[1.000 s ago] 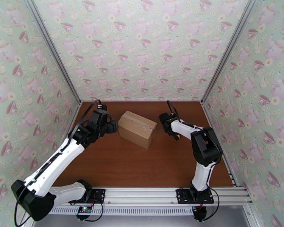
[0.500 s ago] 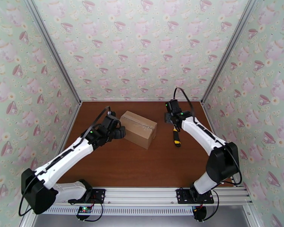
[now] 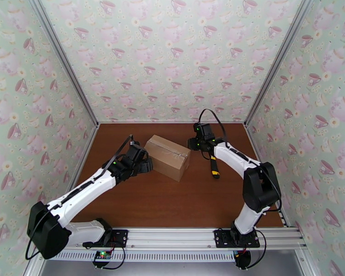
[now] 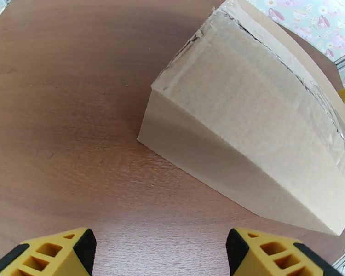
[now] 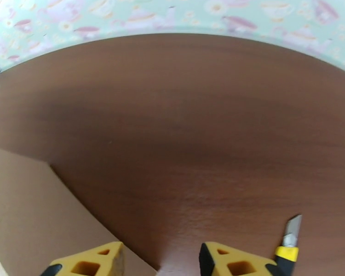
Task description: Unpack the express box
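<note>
Top external view: the express box (image 3: 167, 157) sits on the brown bench (image 3: 172, 203), a little left of centre and toward the far side. It is turned at an angle, its flaps closed, with a clear tape strip (image 3: 170, 152) along the top seam. The left hand (image 3: 146, 163) is low over the bench, just beside the box's left end. The right hand (image 3: 193, 144) is just beside the box's far right corner. A yellow-and-black utility knife (image 3: 214, 167) lies on the bench to the right of the box, apart from it.

In the left wrist view, the left hand's yellow fingers (image 4: 48, 258) are spread wide with bare bench between them, and the box lies ahead, apart from them. In the right wrist view, the right hand's fingers (image 5: 232, 263) are also parted and grip nothing. There the box's cardboard lies at lower left beside one finger, and the knife's blade at lower right.
</note>
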{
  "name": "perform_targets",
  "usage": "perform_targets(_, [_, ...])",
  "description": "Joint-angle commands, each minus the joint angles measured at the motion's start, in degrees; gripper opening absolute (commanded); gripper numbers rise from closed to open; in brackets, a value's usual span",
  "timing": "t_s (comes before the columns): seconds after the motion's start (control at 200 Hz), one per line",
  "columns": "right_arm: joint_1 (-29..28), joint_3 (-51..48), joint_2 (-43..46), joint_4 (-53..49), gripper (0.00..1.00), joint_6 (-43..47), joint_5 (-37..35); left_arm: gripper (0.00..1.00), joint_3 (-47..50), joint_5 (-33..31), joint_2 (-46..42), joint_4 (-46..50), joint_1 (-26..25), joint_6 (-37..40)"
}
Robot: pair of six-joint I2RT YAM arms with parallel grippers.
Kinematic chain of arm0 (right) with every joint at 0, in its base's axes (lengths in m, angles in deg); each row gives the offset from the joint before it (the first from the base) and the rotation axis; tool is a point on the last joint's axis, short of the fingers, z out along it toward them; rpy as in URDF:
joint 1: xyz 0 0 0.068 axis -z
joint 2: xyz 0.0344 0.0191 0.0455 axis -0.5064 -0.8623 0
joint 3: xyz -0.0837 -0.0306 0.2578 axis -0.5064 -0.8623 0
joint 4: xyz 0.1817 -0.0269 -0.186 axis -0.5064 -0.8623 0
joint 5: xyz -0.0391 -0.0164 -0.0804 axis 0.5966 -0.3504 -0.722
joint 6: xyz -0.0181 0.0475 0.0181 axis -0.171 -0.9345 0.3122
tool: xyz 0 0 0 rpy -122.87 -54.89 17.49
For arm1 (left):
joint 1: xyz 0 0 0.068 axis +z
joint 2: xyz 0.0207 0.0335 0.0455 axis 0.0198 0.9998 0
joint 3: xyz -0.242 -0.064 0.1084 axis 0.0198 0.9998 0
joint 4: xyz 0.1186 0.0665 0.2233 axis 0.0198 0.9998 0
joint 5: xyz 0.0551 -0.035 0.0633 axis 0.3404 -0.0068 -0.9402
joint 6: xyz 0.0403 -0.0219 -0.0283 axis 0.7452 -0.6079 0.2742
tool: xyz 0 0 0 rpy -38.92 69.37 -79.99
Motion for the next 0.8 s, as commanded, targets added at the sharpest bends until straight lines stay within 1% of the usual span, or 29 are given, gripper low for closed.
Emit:
perform_targets(0.0, [-0.79,-4.50,4.45,2.92,0.47,-1.89,3.92,0.80,-0.02,-1.52,-0.83,2.38,0.48,-0.97])
perform_targets(0.12, [-2.19,-10.20,9.27,4.14,0.48,-2.98,4.62,0.81,-1.16,-3.56,-1.55,4.12,0.81,-0.38])
perform_targets(0.21, [-3.29,-13.27,12.54,2.92,0.48,-3.30,3.78,0.81,-2.51,-4.84,-1.29,5.56,1.00,0.33])
perform_targets(0.416, [-7.33,-18.14,18.20,1.64,0.49,-6.03,5.04,0.81,-5.22,-5.32,0.59,6.29,0.95,1.32])
perform_targets(0.541, [-10.12,-19.32,20.05,0.44,0.48,-7.24,6.73,0.80,-6.47,-4.64,1.41,5.28,0.98,1.45])
perform_targets(0.636, [-11.06,-19.56,21.23,-1.67,0.49,-7.23,8.29,0.80,-7.59,-4.08,2.31,4.51,0.94,1.60])
perform_targets(0.791, [-11.07,-18.70,25.01,-4.92,0.50,-5.64,5.22,0.81,-9.09,-4.21,4.84,2.93,1.01,1.83])
